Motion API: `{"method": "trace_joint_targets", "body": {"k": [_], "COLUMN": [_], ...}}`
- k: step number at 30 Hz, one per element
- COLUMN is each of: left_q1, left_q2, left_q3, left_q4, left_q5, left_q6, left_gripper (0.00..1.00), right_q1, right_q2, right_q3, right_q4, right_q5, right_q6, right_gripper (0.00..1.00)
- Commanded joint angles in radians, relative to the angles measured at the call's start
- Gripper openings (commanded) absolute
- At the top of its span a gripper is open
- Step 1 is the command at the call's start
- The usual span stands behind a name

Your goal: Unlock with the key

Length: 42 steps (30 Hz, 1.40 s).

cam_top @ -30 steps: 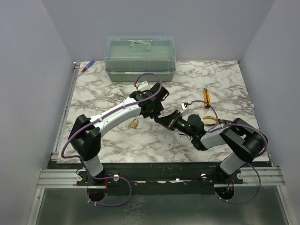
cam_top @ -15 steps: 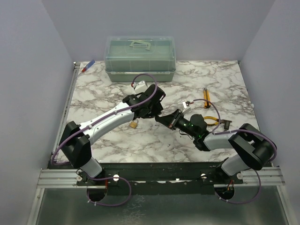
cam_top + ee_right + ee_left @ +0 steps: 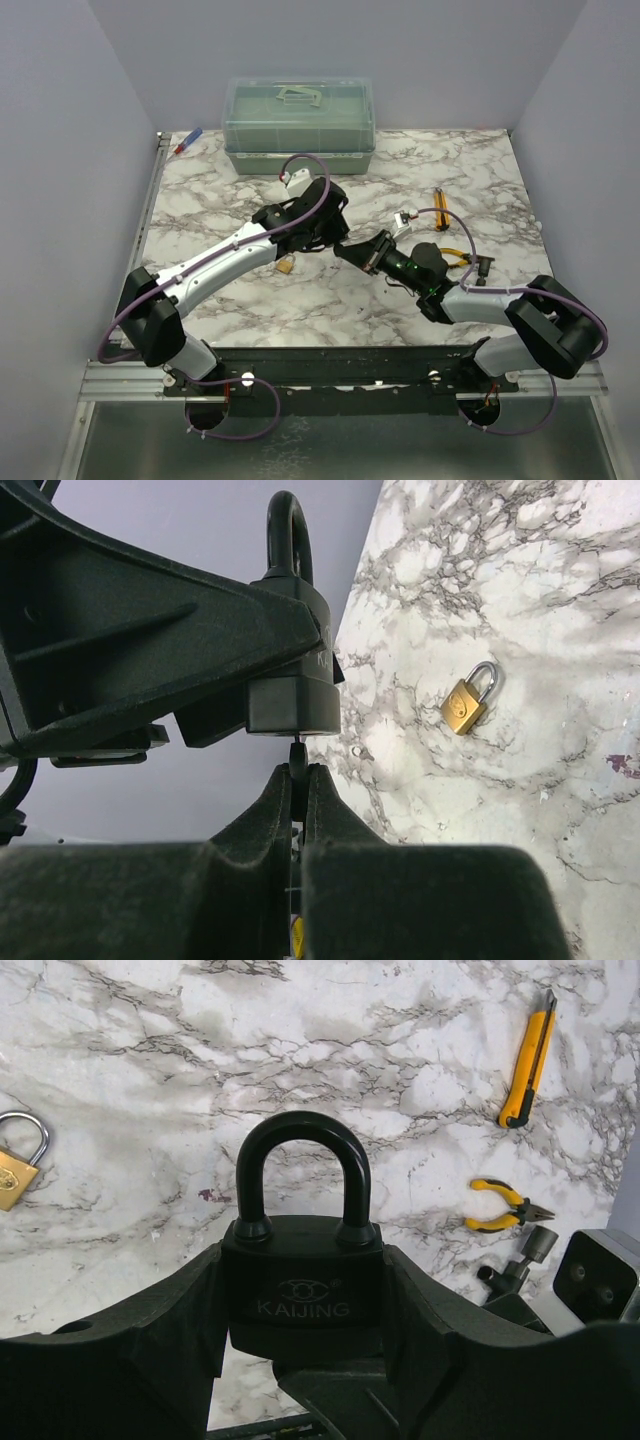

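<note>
There were two padlocks: one black padlock point(image 3: 300, 1280), one brass padlock point(image 3: 18, 1168). Also one key point(image 3: 297, 754), one cutter point(image 3: 527, 1060), one pliers point(image 3: 503, 1205), one box point(image 3: 298, 125), one marker point(image 3: 188, 141).

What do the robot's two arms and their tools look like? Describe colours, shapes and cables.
Both the left arm and right arm have white links, black joints and looping purple cables. The left tool and right tool are matte black with two chunky fingers.
</note>
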Motion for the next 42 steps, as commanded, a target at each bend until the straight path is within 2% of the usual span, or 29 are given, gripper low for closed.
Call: {"method": "trace_joint_targets", "body": {"k": [1, 18, 27, 30, 31, 35, 42], "left_q1": [-0.067, -0.076, -0.075, -0.075, -0.074, -0.075, -0.06], "left_q2": [-0.076, -0.207, -0.238, -0.236, -0.236, -0.222, -0.176], "left_q3": [-0.013, -0.107, -0.128, -0.129, -0.129, -0.114, -0.071], "left_q4": [0.03, 0.167, 0.172, 0.169, 0.166, 0.156, 0.149], "left_q5": [0.179, 0.216, 0.196, 0.172, 0.157, 0.11, 0.064], "left_q6": [0.029, 0.114, 0.102, 0.08, 0.068, 0.032, -0.019], "left_gripper": [0.0, 0.0, 0.0, 0.0, 0.0, 0.0, 0.0], "right_q1": [-0.019, -0.019, -0.019, -0.019, -0.019, -0.019, -0.019], "right_q2": [-0.012, 0.022, 0.014, -0.005, -0.017, -0.082, -0.252], "right_q3": [0.056, 0.065, 0.092, 0.12, 0.129, 0.12, 0.083], "right_q4": [0.012, 0.166, 0.134, 0.043, 0.0, -0.113, -0.302], "right_q5": [0.124, 0.052, 0.046, 0.033, 0.03, 0.036, 0.043], "right_q6": [-0.011, 0.04, 0.015, -0.051, -0.076, -0.18, -0.313], "right_gripper": [0.0, 0.0, 0.0, 0.0, 0.02, 0.23, 0.46]}}
